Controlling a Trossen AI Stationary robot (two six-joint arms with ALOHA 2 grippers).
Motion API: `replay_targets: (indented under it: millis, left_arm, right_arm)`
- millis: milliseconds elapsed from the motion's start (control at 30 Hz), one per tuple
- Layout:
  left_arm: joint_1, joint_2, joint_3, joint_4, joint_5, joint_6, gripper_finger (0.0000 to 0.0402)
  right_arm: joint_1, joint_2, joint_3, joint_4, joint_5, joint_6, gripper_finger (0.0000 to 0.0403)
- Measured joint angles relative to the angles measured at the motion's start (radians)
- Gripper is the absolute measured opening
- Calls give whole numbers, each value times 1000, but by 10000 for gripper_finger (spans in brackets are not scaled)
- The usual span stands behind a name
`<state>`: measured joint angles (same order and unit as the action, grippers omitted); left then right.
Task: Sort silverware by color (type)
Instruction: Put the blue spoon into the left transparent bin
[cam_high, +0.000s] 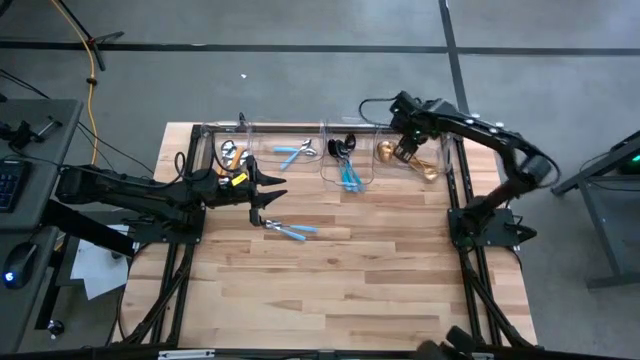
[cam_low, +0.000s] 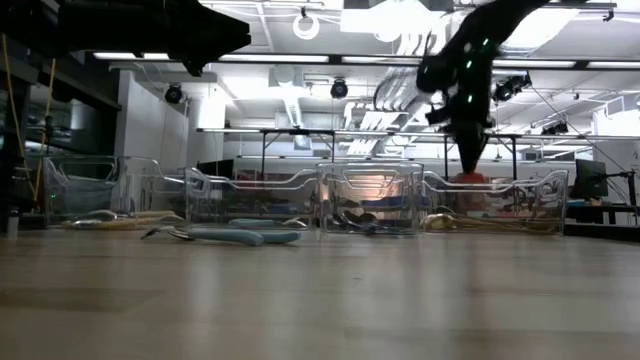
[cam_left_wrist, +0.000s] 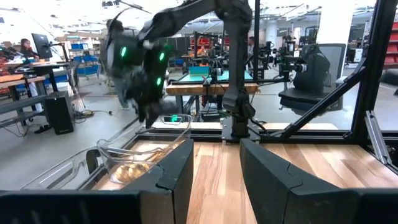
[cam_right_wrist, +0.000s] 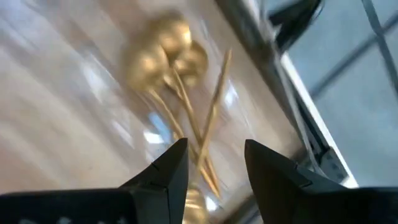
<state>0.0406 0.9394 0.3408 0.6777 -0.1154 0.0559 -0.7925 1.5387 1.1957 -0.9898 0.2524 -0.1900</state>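
Gold silverware (cam_right_wrist: 168, 56) lies in the clear bin (cam_low: 520, 205) at the table's far right. My right gripper (cam_right_wrist: 214, 155) hangs open above it, pointing steeply down, with nothing between its fingers; the high view shows it over that bin (cam_high: 405, 150). One light-blue-handled tool lies flat on the table near the middle. My left gripper (cam_high: 275, 195) is just beyond it on its far side, level and open, holding nothing. Orange-handled pieces (cam_high: 232, 153), light-blue ones (cam_high: 297, 152) and black ones with blue handles (cam_high: 345, 165) lie in three other bins.
The clear bins stand in a row along the table's far edge (cam_high: 300, 126). Bare wood (cam_high: 340, 290) fills the near half of the table. Black frame legs (cam_high: 470, 260) run along both sides.
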Motion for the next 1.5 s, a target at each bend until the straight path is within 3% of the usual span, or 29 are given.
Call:
replay_targets:
  millis: [267,533,733,900,1067,1167,1500]
  left_arm:
    - [0,0,0,-1,0,-3,122]
    - [-3,0,0,-26,0,-29,122]
    - [-3,0,0,-39,0,-29,122]
    - [-3,0,0,-39,0,-29,122]
    - [-2,0,0,-36,44,1,122]
    - [-2,0,0,-27,52,32,122]
    - [-2,7,0,-33,70,34,122]
  right_arm:
    - [47,-283,0,85,-332,101,142]
    - [295,-361,-3,238,-361,130,142]
    - [487,-356,-246,680,-362,149,142]
    - [633,-353,-521,1206,-362,217,142]
    - [724,-354,-646,1616,-354,190,142]
    - [746,-355,-653,1675,-318,123,142]
    - [750,-355,-645,1597,-307,80,142]
